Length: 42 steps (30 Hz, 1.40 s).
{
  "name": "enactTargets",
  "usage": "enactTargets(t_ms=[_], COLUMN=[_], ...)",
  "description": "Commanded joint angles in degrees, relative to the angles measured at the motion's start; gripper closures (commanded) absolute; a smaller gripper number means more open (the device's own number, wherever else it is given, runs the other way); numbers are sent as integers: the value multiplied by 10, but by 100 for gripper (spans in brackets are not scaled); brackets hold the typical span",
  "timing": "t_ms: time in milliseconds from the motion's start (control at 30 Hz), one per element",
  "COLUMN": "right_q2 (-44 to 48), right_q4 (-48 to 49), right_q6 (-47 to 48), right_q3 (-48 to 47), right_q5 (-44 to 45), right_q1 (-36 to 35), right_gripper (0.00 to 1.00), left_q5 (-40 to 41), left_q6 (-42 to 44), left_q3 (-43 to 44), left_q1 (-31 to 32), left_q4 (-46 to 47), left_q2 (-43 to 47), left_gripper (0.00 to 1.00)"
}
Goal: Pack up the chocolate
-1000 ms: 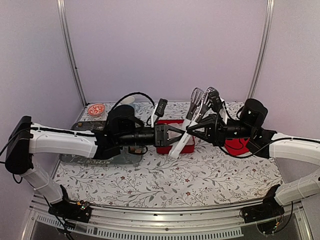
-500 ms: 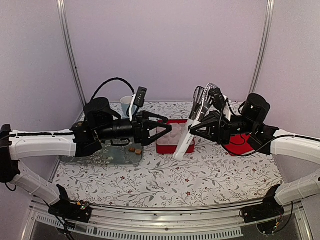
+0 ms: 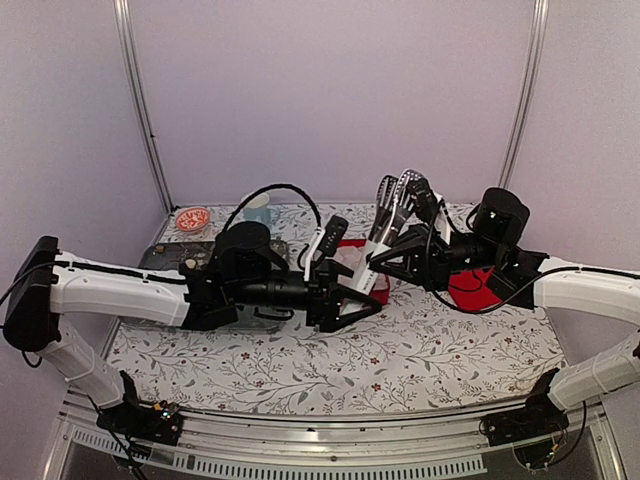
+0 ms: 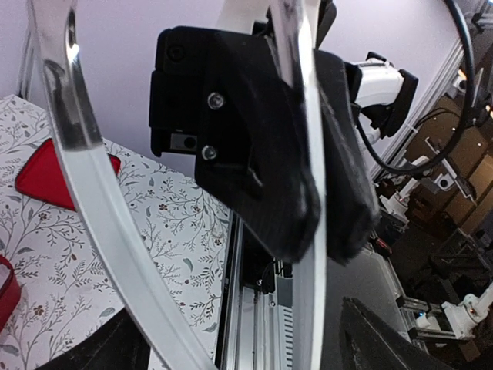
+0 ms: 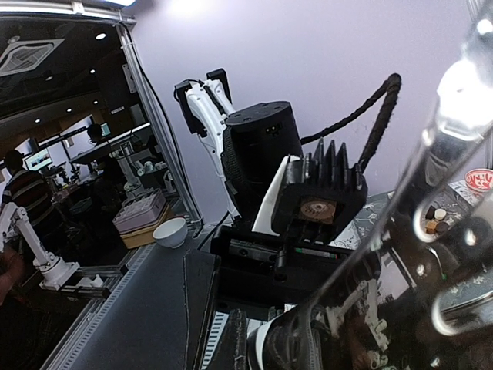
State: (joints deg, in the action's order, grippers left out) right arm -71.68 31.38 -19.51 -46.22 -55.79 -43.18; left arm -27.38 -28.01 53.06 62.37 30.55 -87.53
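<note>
The red square box (image 3: 380,290) stands at mid-table, largely covered by both grippers. My right gripper (image 3: 392,252) is shut on a pair of silver and white tongs (image 3: 392,205), which slant down toward the box. In the left wrist view the two tong arms (image 4: 100,208) run between my own dark fingers (image 4: 370,339). My left gripper (image 3: 362,285) is open and astride the tongs' lower ends, with a gap on one side. Small brown and whitish chocolate lumps (image 5: 436,220) show on the glass tray behind the left arm. In the top view the arm hides them.
The red lid (image 3: 472,290) lies right of the box, beside the right arm. A glass tray (image 3: 165,255) sits at the left, with a red-patterned bowl (image 3: 193,218) and a pale blue cup (image 3: 258,210) behind it. The table's metal front rail (image 4: 254,308) runs along its front edge, well in front of the left gripper.
The left gripper drew back toward the tray and opened wide, then swung right again to the box and narrowed a little around the tongs. The right gripper with the tongs shifted slightly back.
</note>
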Motion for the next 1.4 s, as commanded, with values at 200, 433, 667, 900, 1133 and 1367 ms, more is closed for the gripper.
enactTargets(t_ms=[200, 433, 667, 900, 1133, 1367], right_q2=[-14, 10, 33, 64, 48, 19], right_q4=[49, 48, 49, 49, 48, 54], right_q6=[-1, 10, 17, 13, 3, -7], right_q3=[-16, 1, 16, 26, 18, 9], right_q5=[21, 50, 86, 131, 113, 90], right_q1=[-23, -23, -23, -13, -3, -3], right_gripper=[100, 100, 84, 53, 56, 77], left_q5=[33, 53, 56, 64, 47, 21], left_q6=[-22, -34, -18, -2, 2, 7], left_q3=[70, 28, 13, 17, 26, 37], left_q1=[13, 12, 11, 11, 11, 12], left_q4=[51, 94, 80, 50, 35, 27], left_q2=[-46, -34, -22, -11, -13, -13], left_gripper=[30, 50, 69, 71, 73, 75])
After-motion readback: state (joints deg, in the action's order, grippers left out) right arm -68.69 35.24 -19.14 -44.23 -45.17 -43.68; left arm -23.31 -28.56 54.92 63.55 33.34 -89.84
